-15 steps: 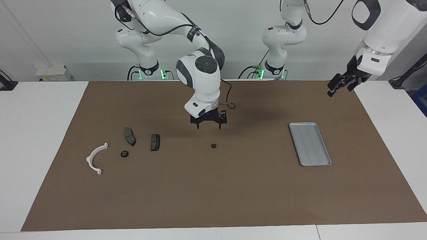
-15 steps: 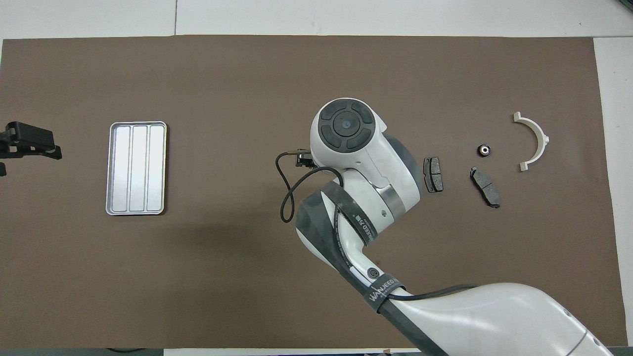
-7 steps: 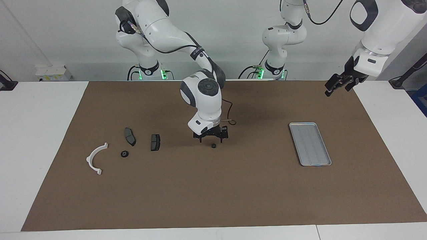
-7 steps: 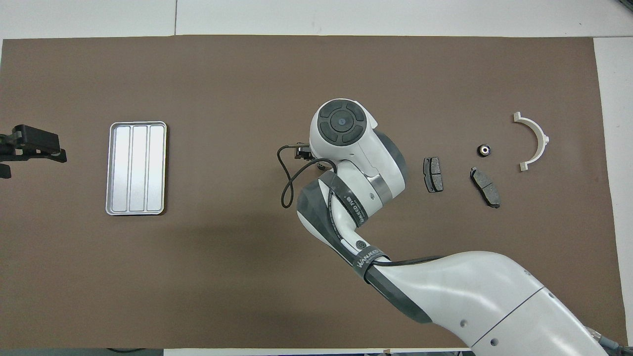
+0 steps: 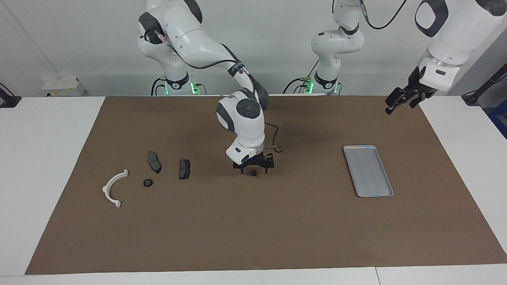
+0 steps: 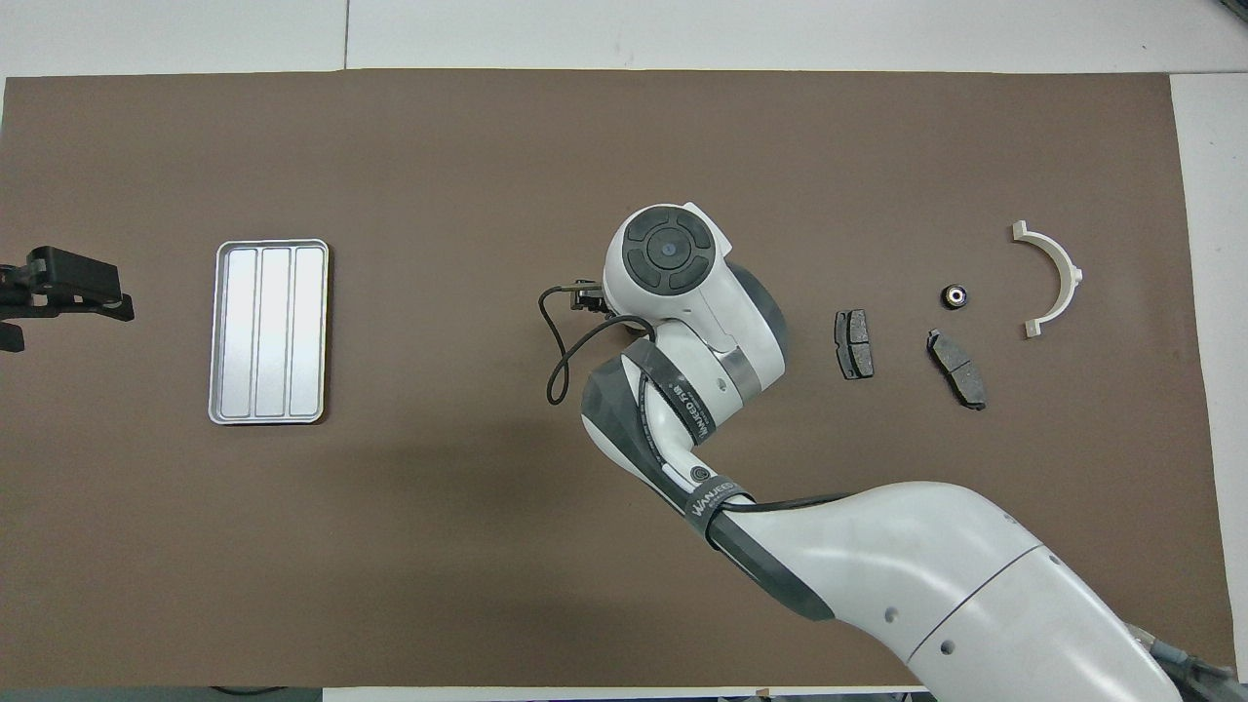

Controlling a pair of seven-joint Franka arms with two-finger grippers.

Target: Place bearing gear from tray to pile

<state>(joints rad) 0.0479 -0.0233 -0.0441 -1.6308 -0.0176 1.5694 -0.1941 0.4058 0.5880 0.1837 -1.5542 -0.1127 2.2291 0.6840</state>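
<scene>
A small black bearing gear [image 5: 253, 173] lies on the brown mat mid-table, apart from the tray. My right gripper [image 5: 253, 170] is just above the mat, open, still coming down toward this gear; the wrist hides it in the overhead view. The silver tray [image 5: 368, 171] [image 6: 268, 331] lies toward the left arm's end and holds nothing. The pile toward the right arm's end has two dark brake pads [image 5: 154, 162] [image 5: 184, 168], a white arc bracket [image 5: 114, 188] [image 6: 1051, 278] and a second gear [image 5: 147, 183] [image 6: 954, 294]. My left gripper [image 5: 400, 101] [image 6: 58, 292] waits raised over the mat's edge.
The brown mat [image 5: 253, 237] covers most of the white table. A black cable [image 6: 556, 361] loops from the right wrist over the mat.
My right gripper has come down close to the mid-table gear, but its fingers are not yet around it. The left gripper has drifted slightly.
</scene>
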